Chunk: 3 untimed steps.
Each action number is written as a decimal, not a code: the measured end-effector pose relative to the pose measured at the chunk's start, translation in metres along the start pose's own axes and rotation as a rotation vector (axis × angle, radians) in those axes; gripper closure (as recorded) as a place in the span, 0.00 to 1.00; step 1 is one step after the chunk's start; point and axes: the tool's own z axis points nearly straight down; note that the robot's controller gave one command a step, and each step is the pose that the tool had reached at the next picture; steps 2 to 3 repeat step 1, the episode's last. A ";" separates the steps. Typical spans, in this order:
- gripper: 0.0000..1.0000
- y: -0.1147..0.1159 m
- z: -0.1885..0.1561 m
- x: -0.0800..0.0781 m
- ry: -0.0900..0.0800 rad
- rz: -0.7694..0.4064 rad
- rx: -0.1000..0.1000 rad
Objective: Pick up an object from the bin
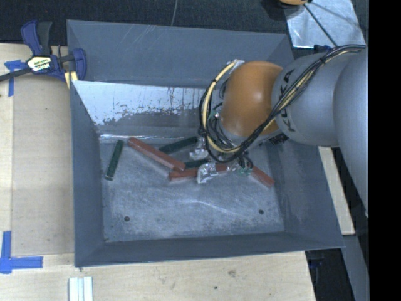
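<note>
The surface is the scuffed grey floor of a metal bin (188, 215), its sloping walls rising on all sides and the far wall scratched and streaked; the arm (326, 105) reaches in from the right, its wrist capped by a rounded orange cover (247, 99) with yellow and black cables (212, 137) looped round it; below the cover the pincer (205, 173) hangs low over the middle of the floor, and I cannot tell whether it stands wide or narrow, nor whether anything is gripped in it; just at its tip, on its left side, lies a short reddish-brown bar (182, 175), nearly level across the view, its right end meeting the pincer, though contact cannot be made out; a longer reddish-brown bar (153, 153) slants from the upper left down toward that short one, their near ends close together; a dark green stick (177, 146) lies just behind them, nearer the far wall, its right end running under the wrist; another reddish-brown bar (263, 179) lies tilted to the right of the pincer, partly hidden by the cables; well apart from all these, near the left wall, a second dark green stick (113, 160) lies almost lengthwise toward the viewer.
</note>
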 end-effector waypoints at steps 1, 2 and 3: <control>1.00 0.008 -0.124 0.045 0.004 0.047 0.000; 1.00 0.008 -0.124 0.045 0.004 0.047 0.000; 1.00 0.008 -0.124 0.045 0.004 0.047 0.000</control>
